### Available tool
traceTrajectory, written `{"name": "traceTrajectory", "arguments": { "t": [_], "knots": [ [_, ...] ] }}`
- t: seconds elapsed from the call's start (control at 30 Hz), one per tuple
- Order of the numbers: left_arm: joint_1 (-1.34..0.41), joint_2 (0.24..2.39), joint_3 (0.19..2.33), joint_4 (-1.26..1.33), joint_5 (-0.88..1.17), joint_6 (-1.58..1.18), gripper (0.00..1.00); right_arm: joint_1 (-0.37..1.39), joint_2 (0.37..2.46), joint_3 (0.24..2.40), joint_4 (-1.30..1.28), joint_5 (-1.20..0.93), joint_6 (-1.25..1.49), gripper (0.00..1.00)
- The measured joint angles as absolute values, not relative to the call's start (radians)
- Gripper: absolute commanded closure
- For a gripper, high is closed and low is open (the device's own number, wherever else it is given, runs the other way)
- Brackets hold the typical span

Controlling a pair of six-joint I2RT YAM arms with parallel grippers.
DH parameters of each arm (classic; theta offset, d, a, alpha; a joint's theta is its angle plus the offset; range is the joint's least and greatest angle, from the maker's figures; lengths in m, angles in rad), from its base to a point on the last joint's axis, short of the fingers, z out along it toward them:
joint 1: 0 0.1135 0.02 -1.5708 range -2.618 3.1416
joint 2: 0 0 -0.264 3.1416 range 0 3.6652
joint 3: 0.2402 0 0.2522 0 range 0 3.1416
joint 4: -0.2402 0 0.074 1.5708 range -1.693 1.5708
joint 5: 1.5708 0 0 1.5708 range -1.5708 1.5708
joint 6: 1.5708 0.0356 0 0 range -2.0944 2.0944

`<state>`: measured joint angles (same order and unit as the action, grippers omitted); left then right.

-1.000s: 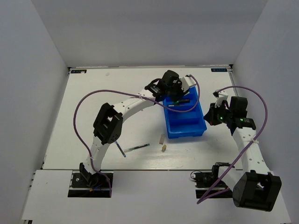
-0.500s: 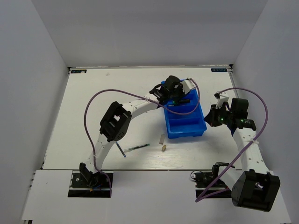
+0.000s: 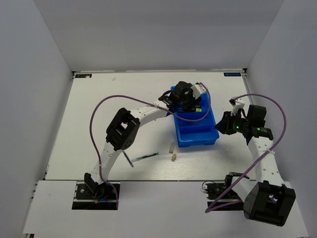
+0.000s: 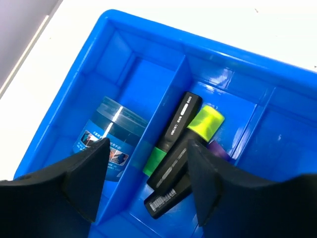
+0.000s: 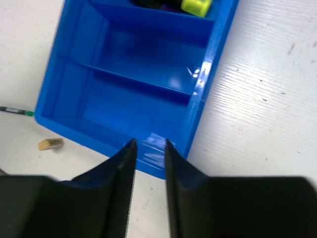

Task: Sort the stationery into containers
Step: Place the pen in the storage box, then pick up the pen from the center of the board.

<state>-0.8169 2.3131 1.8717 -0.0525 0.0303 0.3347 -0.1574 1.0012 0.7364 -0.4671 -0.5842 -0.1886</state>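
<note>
The blue tray (image 3: 208, 133) sits right of the table's middle. My left gripper (image 3: 187, 102) hovers over its far end, open (image 4: 147, 143), with nothing held. Below it lie black highlighters with a green end (image 4: 154, 159), a yellow end (image 4: 208, 121) and a purple end (image 4: 219, 148) in one compartment. The clear round jar (image 4: 106, 145) lies in the compartment beside them. My right gripper (image 3: 224, 127) is at the tray's near right corner, open by a narrow gap (image 5: 148, 147), its tips just short of the rim (image 5: 198, 94). The two nearer compartments (image 5: 143, 64) hold nothing.
On the table left of the tray lie a thin green-tipped pen (image 3: 144, 157), a dark pen (image 3: 129, 159), a small grey eraser (image 3: 171, 147) and a tan piece (image 3: 174, 157). The tan piece (image 5: 51, 144) also shows beside the tray's near left corner. Grey walls enclose the table.
My left gripper has spread wider over the tray's far end, and the highlighter it had now lies in the compartment. My right gripper has gone from shut to slightly open.
</note>
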Motion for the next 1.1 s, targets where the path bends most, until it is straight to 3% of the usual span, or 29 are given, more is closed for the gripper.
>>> {"name": "traceTrajectory", "arguments": {
  "t": [0.03, 0.07, 0.1, 0.13, 0.17, 0.2, 0.27, 0.3, 0.37, 0.4, 0.5, 0.7, 0.83, 1.1],
  "knots": [
    [-0.817, 2.307, 1.872, -0.054, 0.027, 0.330, 0.45, -0.160, 0.997, 0.736, -0.468, -0.599, -0.194, 0.78],
    [-0.818, 2.297, 1.869, -0.056, 0.022, 0.323, 0.69, -0.163, 0.992, 0.735, -0.469, -0.616, -0.204, 0.89],
    [-0.820, 2.281, 1.861, -0.056, 0.017, 0.310, 0.81, -0.165, 0.988, 0.735, -0.470, -0.651, -0.213, 1.00],
    [-0.822, 2.254, 1.843, -0.062, 0.005, 0.301, 0.92, -0.166, 0.986, 0.735, -0.472, -0.686, -0.234, 1.00],
    [-0.826, 2.219, 1.822, -0.081, -0.010, 0.289, 0.99, -0.166, 0.986, 0.735, -0.478, -0.730, -0.262, 1.00],
    [-0.830, 2.180, 1.802, -0.104, -0.026, 0.271, 0.99, -0.165, 0.987, 0.735, -0.496, -0.785, -0.306, 1.00],
    [-0.838, 2.074, 1.768, -0.200, -0.059, 0.207, 0.99, -0.157, 0.997, 0.737, -0.571, -0.908, -0.456, 0.90],
    [-0.841, 2.005, 1.740, -0.242, -0.080, 0.159, 0.89, -0.142, 1.009, 0.744, -0.622, -0.959, -0.538, 0.84],
    [-0.847, 1.850, 1.680, -0.346, -0.117, 0.069, 0.47, -0.104, 1.043, 0.770, -0.719, -1.018, -0.680, 0.71],
    [-0.848, 1.757, 1.619, -0.378, -0.144, 0.014, 0.32, -0.071, 1.064, 0.792, -0.772, -1.029, -0.754, 0.64],
    [-0.833, 1.409, 1.363, -0.504, -0.261, -0.189, 0.25, 0.058, 1.138, 0.891, -0.832, -1.029, -0.847, 0.54],
    [-0.731, 0.888, 0.894, -0.791, -0.448, -0.577, 0.17, 0.445, 1.242, 1.007, -0.806, -0.881, -0.865, 0.48],
    [-0.714, 0.743, 0.717, -0.977, -0.464, -0.761, 0.17, 0.678, 1.380, 1.050, -0.760, -0.756, -0.837, 0.41],
    [-0.702, 0.612, 0.692, -1.132, -0.498, -0.892, 0.17, 0.895, 1.600, 1.078, -0.640, -0.577, -0.806, 0.42]
  ]
}}
